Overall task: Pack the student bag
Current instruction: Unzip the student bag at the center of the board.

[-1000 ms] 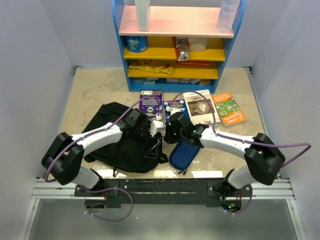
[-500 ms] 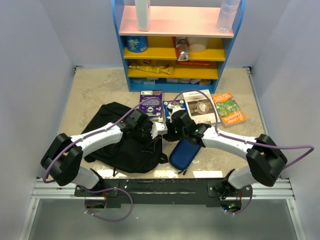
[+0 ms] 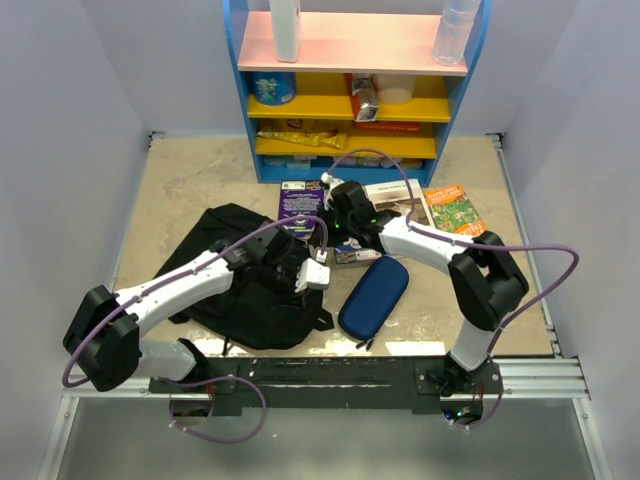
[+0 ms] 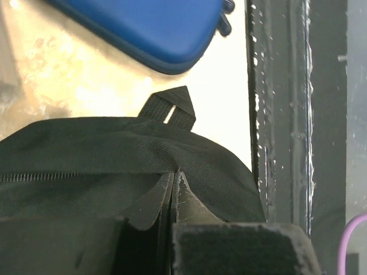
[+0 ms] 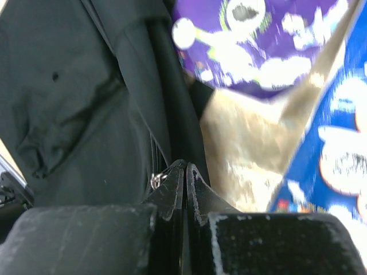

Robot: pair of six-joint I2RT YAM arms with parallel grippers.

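Note:
The student bag (image 3: 235,290) is a big black backpack lying left of centre on the table. My left gripper (image 3: 316,284) is at the bag's right edge. In the left wrist view the left gripper (image 4: 174,175) is shut, and the bag fabric (image 4: 103,149) rises in a ridge into its tips. My right gripper (image 3: 330,228) is at the bag's back right edge. In the right wrist view the right gripper (image 5: 186,166) is shut and its tips pinch the bag's small zipper pull. The pull's metal end shows beside its left finger, over the black bag (image 5: 69,97).
A dark-blue pencil case (image 3: 373,297) (image 4: 149,28) lies right of the bag. A purple book (image 3: 298,200) (image 5: 258,40), blue book (image 3: 352,252) (image 5: 332,154), white book (image 3: 405,192) and orange book (image 3: 458,208) lie behind. A shelf unit (image 3: 350,90) stands at the back. The metal rail (image 4: 281,114) runs along the front.
The left gripper has closed at the bag's right edge. The right gripper, still shut, has swung away from the pencil case and back toward the books.

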